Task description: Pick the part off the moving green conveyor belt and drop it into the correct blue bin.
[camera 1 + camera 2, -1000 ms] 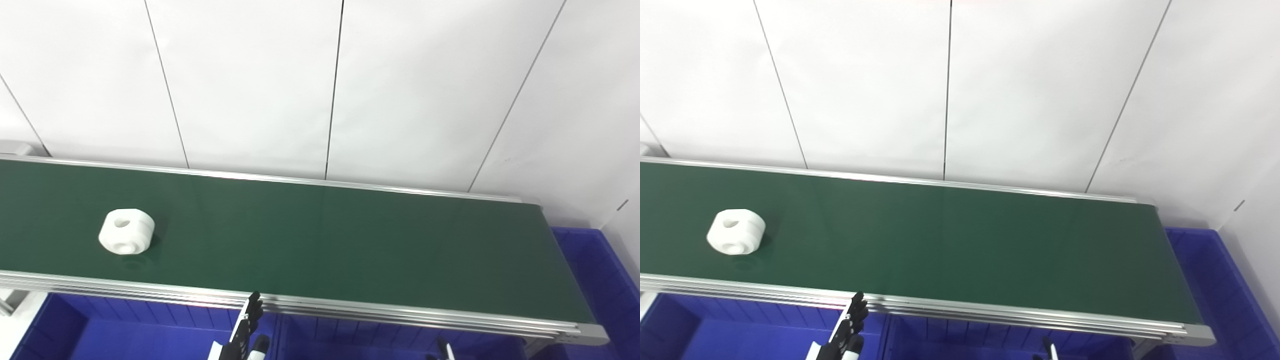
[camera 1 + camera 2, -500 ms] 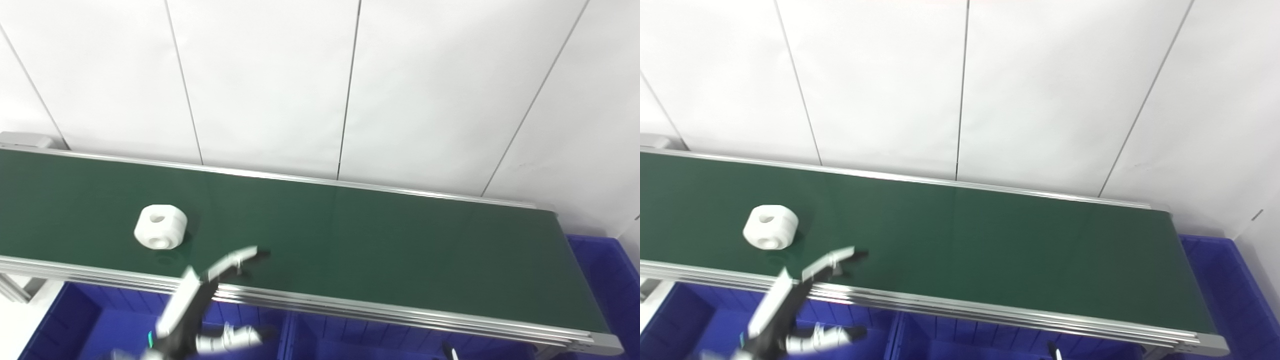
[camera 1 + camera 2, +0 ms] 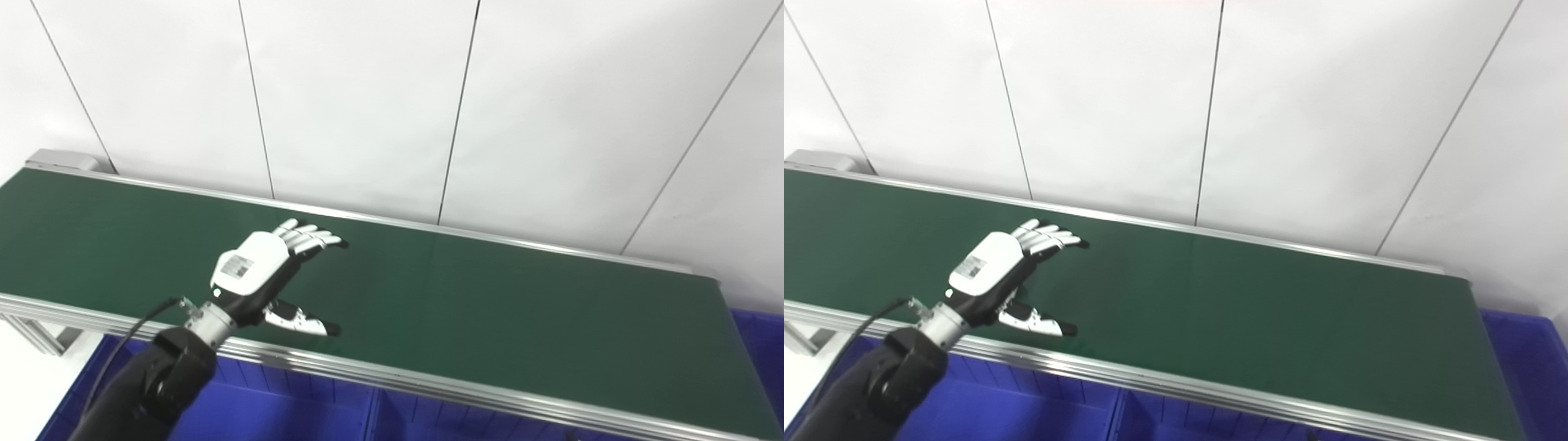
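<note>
Green conveyor belt (image 3: 490,294), unlabeled surface

White-shelled left hand (image 3: 254,269) with label sticker, black fingertips, black forearm, thin cable

Left robot hand (image 3: 260,269) over conveyor belt (image 3: 490,300) — bins (image 3: 257,410) in front.

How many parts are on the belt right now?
1. The green belt shows bare, but the left hand, open with fingers spread above it, hides most of a part behind it.
</note>
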You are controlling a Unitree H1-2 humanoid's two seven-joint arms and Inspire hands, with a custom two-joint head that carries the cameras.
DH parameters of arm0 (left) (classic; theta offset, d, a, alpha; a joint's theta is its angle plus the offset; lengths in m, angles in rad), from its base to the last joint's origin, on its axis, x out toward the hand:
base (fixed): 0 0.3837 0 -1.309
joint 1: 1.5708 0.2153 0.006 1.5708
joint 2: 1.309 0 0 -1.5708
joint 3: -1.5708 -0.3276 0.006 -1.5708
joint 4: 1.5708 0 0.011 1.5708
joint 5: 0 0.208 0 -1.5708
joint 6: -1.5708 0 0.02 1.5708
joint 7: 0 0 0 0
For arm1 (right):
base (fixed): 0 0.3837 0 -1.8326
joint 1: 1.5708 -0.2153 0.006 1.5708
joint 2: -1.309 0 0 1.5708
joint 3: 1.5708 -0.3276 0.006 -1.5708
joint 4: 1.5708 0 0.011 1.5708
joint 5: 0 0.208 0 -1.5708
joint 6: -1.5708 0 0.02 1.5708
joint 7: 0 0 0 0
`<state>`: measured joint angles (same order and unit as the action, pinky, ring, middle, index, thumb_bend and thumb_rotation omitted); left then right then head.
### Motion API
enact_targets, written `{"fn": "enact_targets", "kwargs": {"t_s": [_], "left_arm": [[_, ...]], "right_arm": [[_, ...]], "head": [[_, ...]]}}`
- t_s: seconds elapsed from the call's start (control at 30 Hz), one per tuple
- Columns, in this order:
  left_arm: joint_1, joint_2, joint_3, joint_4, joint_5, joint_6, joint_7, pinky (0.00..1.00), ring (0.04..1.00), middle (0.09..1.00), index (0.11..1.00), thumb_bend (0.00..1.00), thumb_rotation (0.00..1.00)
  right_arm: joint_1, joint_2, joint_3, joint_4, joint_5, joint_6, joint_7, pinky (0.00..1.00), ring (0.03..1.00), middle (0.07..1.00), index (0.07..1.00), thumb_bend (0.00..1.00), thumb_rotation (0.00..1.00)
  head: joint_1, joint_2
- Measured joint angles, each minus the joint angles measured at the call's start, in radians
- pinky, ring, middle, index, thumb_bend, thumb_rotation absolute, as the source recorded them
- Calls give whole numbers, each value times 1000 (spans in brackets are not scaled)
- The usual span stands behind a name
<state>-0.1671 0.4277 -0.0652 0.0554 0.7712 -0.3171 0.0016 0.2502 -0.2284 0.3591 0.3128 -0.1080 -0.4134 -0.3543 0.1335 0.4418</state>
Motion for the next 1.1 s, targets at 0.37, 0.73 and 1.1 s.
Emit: {"fn": "enact_targets", "kwargs": {"t_s": [0.37,0.73,1.1], "left_arm": [[-117,63,-17,265,17,28,31,973,884,875,826,828,434],[-172,80,-100,504,-8,16,49,929,862,854,834,829,459],[-245,48,-168,612,-115,10,28,854,867,859,826,876,429]], "right_arm": [[8,2,-21,-5,11,0,42,900,939,1000,1000,684,1000],[11,8,-38,-26,11,0,60,882,938,1000,1000,721,1000],[24,13,-39,-32,0,0,60,855,920,1000,1000,747,1000]], "head": [[0,8],[-14,20],[-26,21]]}}
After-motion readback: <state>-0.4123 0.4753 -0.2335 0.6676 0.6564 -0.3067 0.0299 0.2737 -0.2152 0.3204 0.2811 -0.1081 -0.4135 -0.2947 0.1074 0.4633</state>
